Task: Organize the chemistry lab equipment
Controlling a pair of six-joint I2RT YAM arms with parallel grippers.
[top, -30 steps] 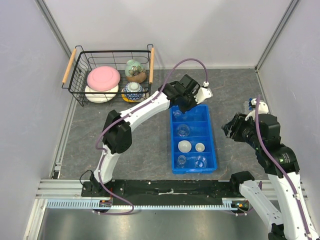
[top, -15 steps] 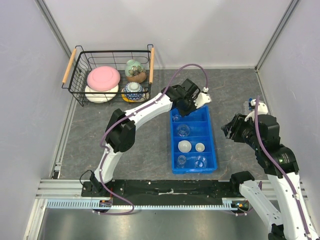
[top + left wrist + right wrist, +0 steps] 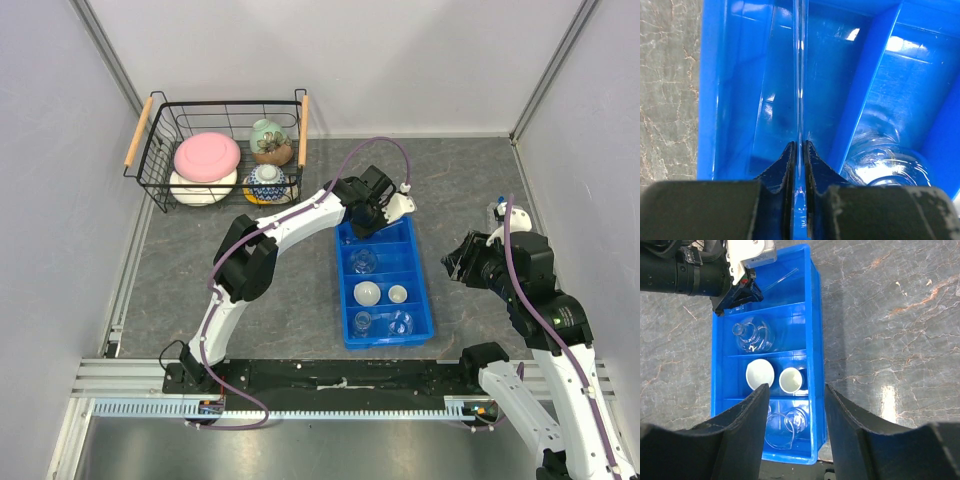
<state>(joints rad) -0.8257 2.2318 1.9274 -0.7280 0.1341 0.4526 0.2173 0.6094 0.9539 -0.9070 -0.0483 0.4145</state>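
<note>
Left wrist: thin clear rod (image 3: 800,75) within tight left gripper (image 3: 799,150); right gripper (image 3: 796,390) half-open, empty.

Pale, evenly lit enclosure
Grey marbled tabletop (image 3: 170,270), pale wall panels (image 3: 350,60) on three sides, aluminium rail (image 3: 120,378) along its near edge.

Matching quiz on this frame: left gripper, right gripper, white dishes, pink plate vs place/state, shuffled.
Things:
1. left gripper
2. right gripper
3. white dishes
4. pink plate

Place or state:
A. in the wire basket
B. open, right of the blue tray
C. side by side in one tray compartment
D. shut on a thin glass rod

Pairs: 1-D, 2-B, 3-C, 4-A
</note>
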